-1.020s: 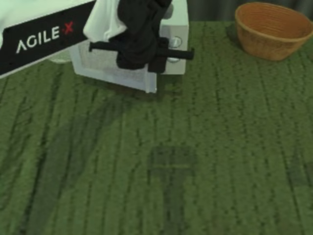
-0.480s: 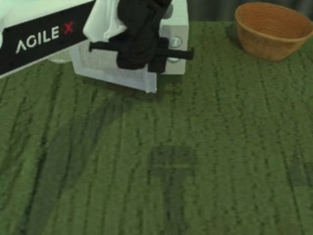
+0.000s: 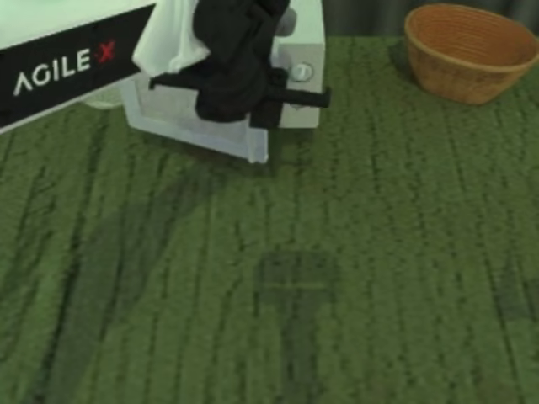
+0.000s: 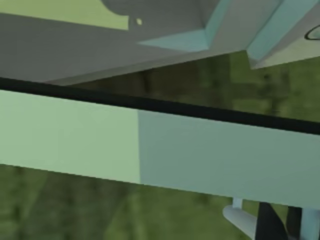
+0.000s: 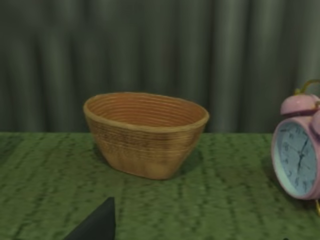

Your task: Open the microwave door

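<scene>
The white microwave (image 3: pixel 308 34) stands at the back of the table, left of centre, with a silver knob (image 3: pixel 301 72) showing on its panel. Its door (image 3: pixel 189 133) is swung out a little from the body, free edge toward the table's front. My left gripper (image 3: pixel 259 109) hangs over the door's handle side. In the left wrist view the door's top edge (image 4: pixel 200 155) crosses the picture, and a black finger (image 4: pixel 267 226) closes on the white handle bar (image 4: pixel 239 219). My right gripper (image 5: pixel 192 236) is parked out of the top view, open, one fingertip (image 5: pixel 102 222) showing.
A woven basket (image 3: pixel 467 50) sits at the back right, also in the right wrist view as the basket (image 5: pixel 145 132). A pink alarm clock (image 5: pixel 300 155) stands beside it. A dark curtain closes off the back. Green cloth covers the table (image 3: pixel 337 295).
My left arm has drawn slightly to the left and the door's free edge has swung out a touch farther from the microwave body.
</scene>
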Robot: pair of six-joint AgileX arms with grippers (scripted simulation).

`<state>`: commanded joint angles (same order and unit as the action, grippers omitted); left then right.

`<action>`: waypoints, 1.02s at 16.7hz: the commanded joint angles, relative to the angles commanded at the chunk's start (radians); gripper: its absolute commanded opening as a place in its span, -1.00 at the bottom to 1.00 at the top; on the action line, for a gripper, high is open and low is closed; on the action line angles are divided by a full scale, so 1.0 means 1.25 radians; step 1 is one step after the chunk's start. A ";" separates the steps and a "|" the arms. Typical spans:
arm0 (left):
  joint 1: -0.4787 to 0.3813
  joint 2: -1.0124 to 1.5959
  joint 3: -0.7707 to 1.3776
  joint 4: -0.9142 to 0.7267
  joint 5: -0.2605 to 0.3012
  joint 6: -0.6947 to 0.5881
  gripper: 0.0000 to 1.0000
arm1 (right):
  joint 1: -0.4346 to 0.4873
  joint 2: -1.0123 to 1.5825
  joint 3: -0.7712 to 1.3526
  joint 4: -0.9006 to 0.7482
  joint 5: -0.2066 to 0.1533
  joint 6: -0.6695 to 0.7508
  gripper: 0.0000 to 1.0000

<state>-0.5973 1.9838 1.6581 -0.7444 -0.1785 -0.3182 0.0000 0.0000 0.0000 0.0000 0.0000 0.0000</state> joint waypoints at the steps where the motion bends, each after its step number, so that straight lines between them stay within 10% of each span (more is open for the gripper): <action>1: 0.003 -0.009 -0.020 0.004 0.007 0.015 -1.00 | 0.000 0.000 0.000 0.000 0.000 0.000 1.00; 17: 0.014 -0.048 -0.067 0.030 0.030 0.062 -1.00 | 0.000 0.000 0.000 0.000 0.000 0.000 1.00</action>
<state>-0.5804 1.9235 1.5742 -0.7071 -0.1405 -0.2410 0.0000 0.0000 0.0000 0.0000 0.0000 0.0000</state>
